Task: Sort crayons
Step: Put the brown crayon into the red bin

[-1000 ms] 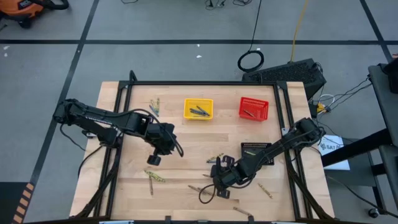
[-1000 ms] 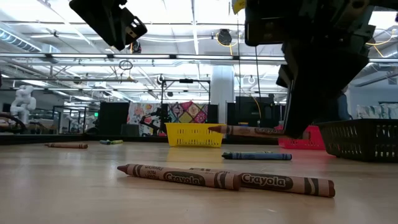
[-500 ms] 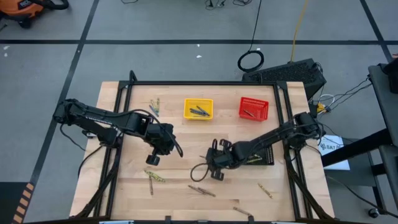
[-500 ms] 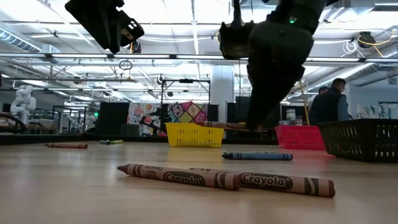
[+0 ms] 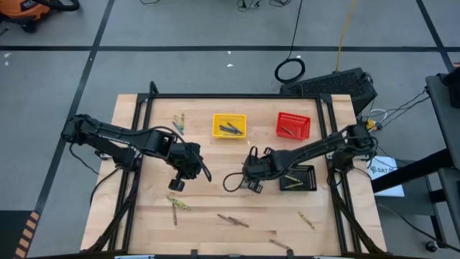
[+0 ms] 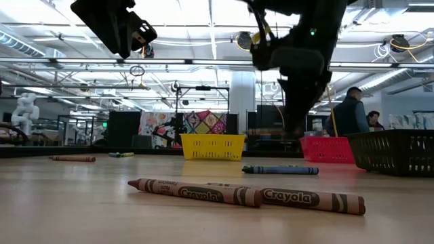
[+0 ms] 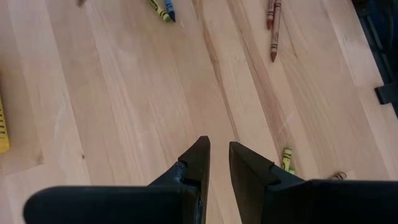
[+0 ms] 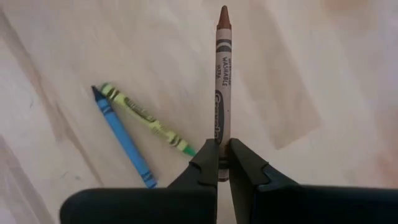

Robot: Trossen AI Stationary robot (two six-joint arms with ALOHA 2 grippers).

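Holding crayons: yellow basket (image 5: 229,126), red basket (image 5: 293,125), black basket (image 5: 297,177)

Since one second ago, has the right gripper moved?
Yes. In the high view the right gripper, its jaws shut on a brown crayon, has moved from the table's near edge toward the far side.

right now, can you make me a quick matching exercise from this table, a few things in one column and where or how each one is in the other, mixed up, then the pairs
Things
1. right gripper
2. left gripper
3. yellow basket
4. black basket

Places or states
A. near the table's right edge
B. slightly apart, holding nothing, above bare wood
C. shut on a brown crayon
D. at the far side of the table, left of the red basket

Pairs: 1-C, 2-B, 3-D, 4-A
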